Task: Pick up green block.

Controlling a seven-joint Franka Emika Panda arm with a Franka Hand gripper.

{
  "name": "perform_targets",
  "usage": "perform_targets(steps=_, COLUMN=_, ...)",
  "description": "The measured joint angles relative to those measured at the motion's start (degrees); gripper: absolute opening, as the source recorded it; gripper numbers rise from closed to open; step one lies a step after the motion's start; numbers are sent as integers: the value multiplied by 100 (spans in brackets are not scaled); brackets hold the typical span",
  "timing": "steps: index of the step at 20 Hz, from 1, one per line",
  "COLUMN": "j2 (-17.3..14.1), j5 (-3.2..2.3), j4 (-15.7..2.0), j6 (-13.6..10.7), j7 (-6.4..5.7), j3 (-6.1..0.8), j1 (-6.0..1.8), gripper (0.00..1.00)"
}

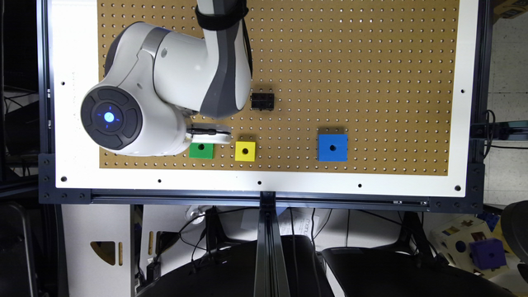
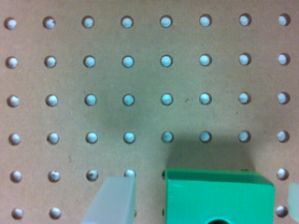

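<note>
Exterior view: gripper (image 1: 209, 133) seen as a white part past the wrist, hanging over the pegboard (image 1: 371, 62). Green block (image 1: 201, 150) directly beneath and just ahead of that white part, its nearer edge tucked under it, dark round hole in the top face plain to see. Yellow block (image 1: 245, 151) just beyond the green one toward the exterior view's right, apart from it; blue block (image 1: 332, 147) well beyond that. Small black part (image 1: 262, 101) on the board behind the tool, clear of the row.

Wrist view: fingers spread apart and holding nothing. One pale translucent finger (image 2: 113, 200) to one side of the green block (image 2: 218, 196), with a gap of bare board between them; a pale sliver of the other finger (image 2: 294, 198) at the far edge of the block's other side. Block thus between the two fingers, though nearer the sliver than the broad finger. Block square-faced, no long axis to favour, sides roughly parallel to the finger faces.

Likely need: slight shift to centre, descent, then closing.
</note>
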State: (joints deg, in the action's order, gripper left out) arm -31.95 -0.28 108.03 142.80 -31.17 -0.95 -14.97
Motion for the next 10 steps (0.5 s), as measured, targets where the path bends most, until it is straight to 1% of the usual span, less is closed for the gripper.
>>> perform_targets(steps=4, j2=-46, j5=0, j4=-71, j6=0, j7=0, j3=-11, j1=1, gripper=100)
perform_targets(steps=6, j2=-164, j5=0, j4=-156, j6=16, j7=-2, j3=-19, j1=10, gripper=100)
perform_targets(steps=7, j2=-301, j5=0, j4=-247, j6=80, j7=-7, j3=-26, j1=16, gripper=100)
perform_targets(steps=8, j2=-466, j5=0, j4=-390, j6=138, j7=-13, j3=-41, j1=19, gripper=100)
perform_targets(steps=9, j2=-660, j5=0, j4=-608, j6=155, j7=-21, j3=-63, j1=19, gripper=100)
perform_targets(steps=10, j2=-730, j5=0, j4=-696, j6=155, j7=-22, j3=-70, j1=20, gripper=100)
